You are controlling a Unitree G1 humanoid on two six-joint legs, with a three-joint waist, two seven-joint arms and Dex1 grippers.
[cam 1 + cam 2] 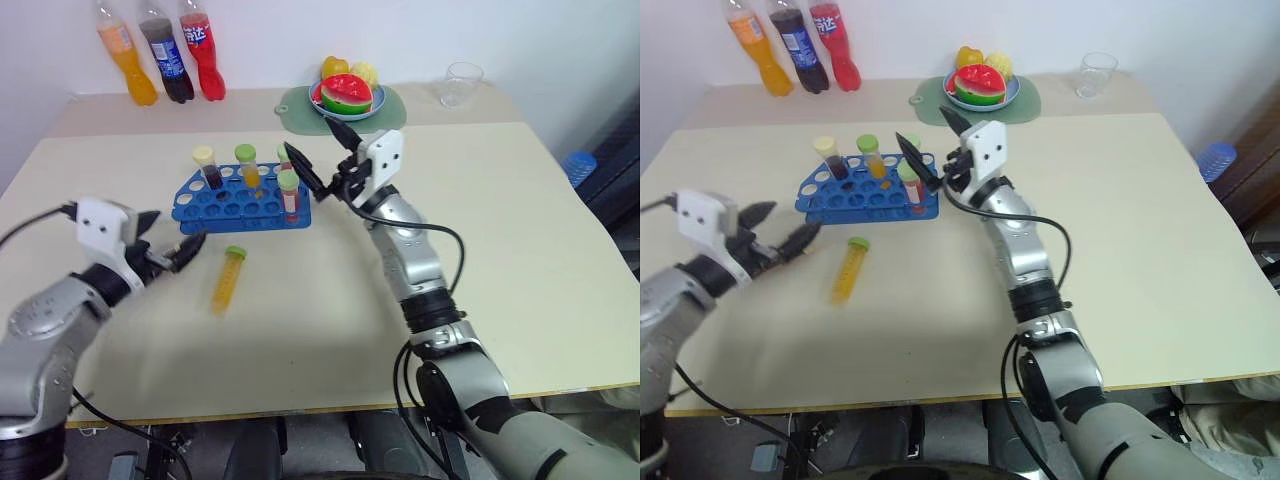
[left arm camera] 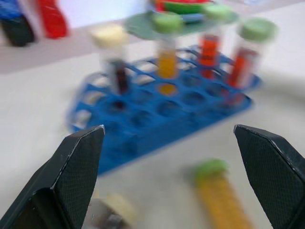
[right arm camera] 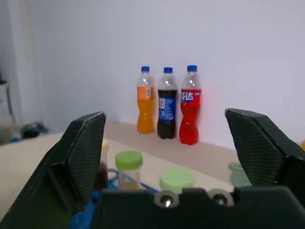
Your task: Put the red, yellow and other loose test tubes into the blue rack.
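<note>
The blue rack (image 1: 235,205) sits on the table left of centre. Standing in it are a dark brown tube with a cream cap (image 1: 207,167), a yellow-orange tube with a green cap (image 1: 248,166) and two red tubes with green caps (image 1: 289,194). One loose yellow-orange test tube (image 1: 228,279) with a green cap lies flat on the table in front of the rack. My left gripper (image 1: 175,230) is open, low, just left of that lying tube, and holds nothing. Open and empty too, my right gripper (image 1: 310,136) hovers above the rack's right end.
Three soda bottles (image 1: 160,50) stand at the back left against the wall. A plate of toy fruit (image 1: 346,98) on a green mat and a clear cup (image 1: 461,84) are at the back. The table's right half is bare.
</note>
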